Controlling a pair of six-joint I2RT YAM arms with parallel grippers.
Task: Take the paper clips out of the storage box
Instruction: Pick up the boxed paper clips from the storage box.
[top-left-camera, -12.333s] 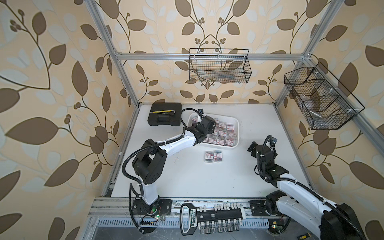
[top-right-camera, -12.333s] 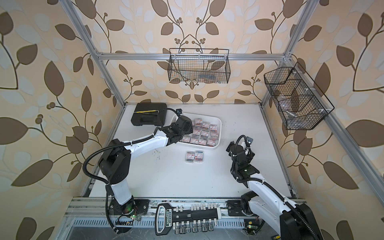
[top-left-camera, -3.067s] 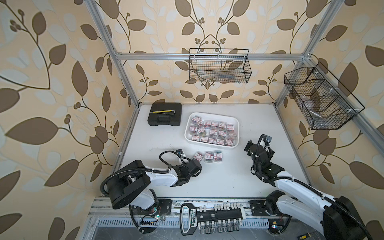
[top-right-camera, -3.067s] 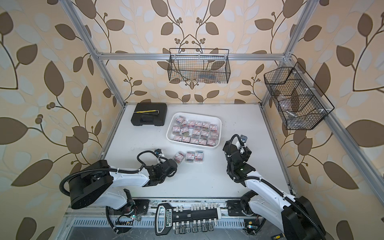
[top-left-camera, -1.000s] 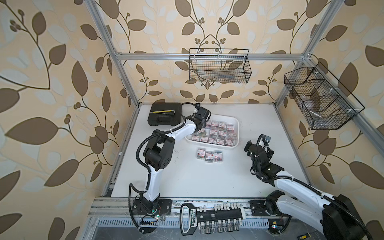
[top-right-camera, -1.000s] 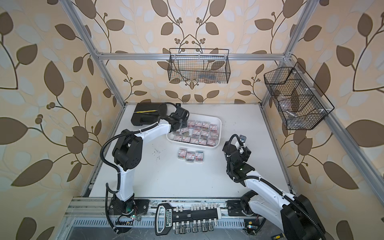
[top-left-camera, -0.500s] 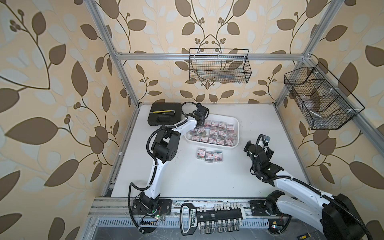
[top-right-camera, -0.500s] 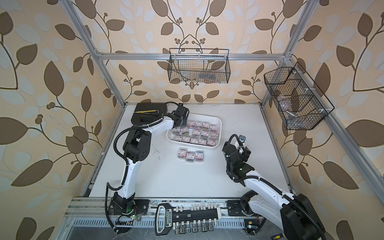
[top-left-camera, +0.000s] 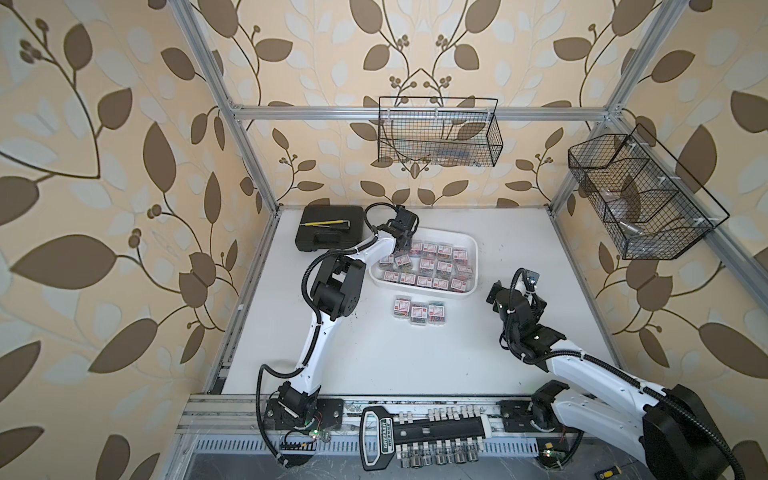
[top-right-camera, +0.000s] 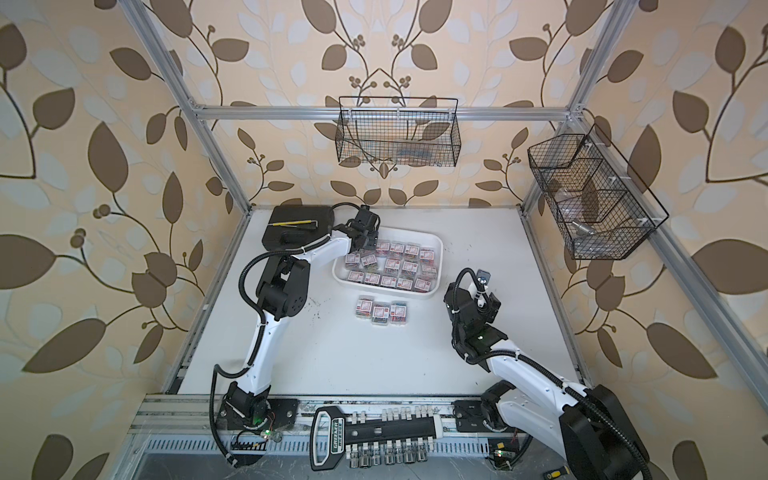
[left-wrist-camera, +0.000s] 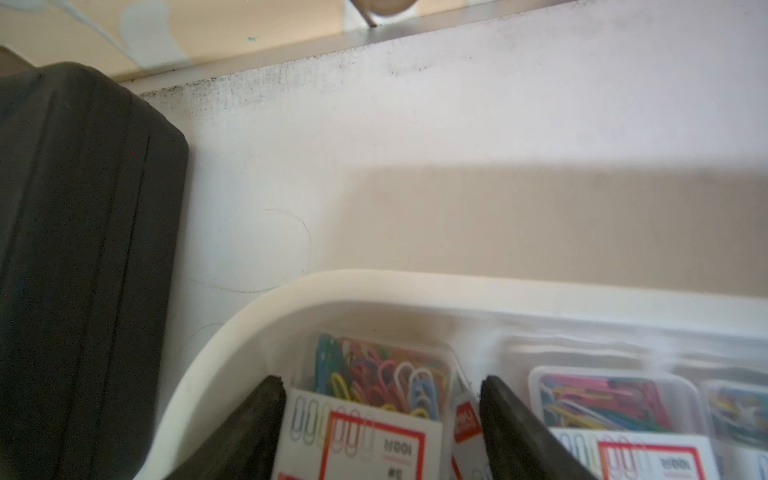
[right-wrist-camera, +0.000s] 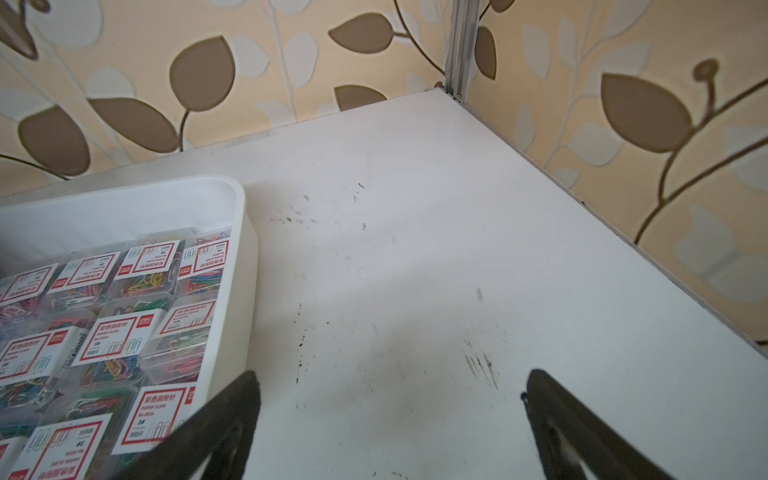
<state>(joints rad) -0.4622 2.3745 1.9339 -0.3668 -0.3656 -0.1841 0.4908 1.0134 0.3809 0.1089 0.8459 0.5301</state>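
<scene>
1. The storage box (top-left-camera: 473, 249) (top-right-camera: 438, 245) sits toward the back of the white surface (top-left-camera: 415, 361). Just beside it, on the left arm's side, is a black case (top-left-camera: 328, 239) with a yellow tool (top-left-camera: 326, 223) lying on its lid.
2. Most of the paper clips (top-left-camera: 428, 266) lie flat in rows inside the storage box. They are packed in small clear boxes with white, red-marked labels.
3. Three more boxes (top-left-camera: 419, 309) (top-right-camera: 381, 311) lie in a row on the surface, just in front of the storage box and apart from its wall.
4. The left arm reaches to the rear corner of the storage box nearest the case.
5. In the left wrist view, the left fingers (left-wrist-camera: 266, 415) are down inside the rim (left-wrist-camera: 291, 286). One finger stands on each side of the corner box (left-wrist-camera: 374, 386), close against its sides. I cannot tell whether they press on it.
6. The right fingers (right-wrist-camera: 232, 407) (top-left-camera: 496, 291) are spread wide and hold nothing. They hover over bare surface near the front corner of the storage box (right-wrist-camera: 245, 249) on the right arm's side.
7. Two black wire baskets hang on the walls, one at the back (top-left-camera: 438, 133) and one at the right (top-left-camera: 640, 195).
</scene>
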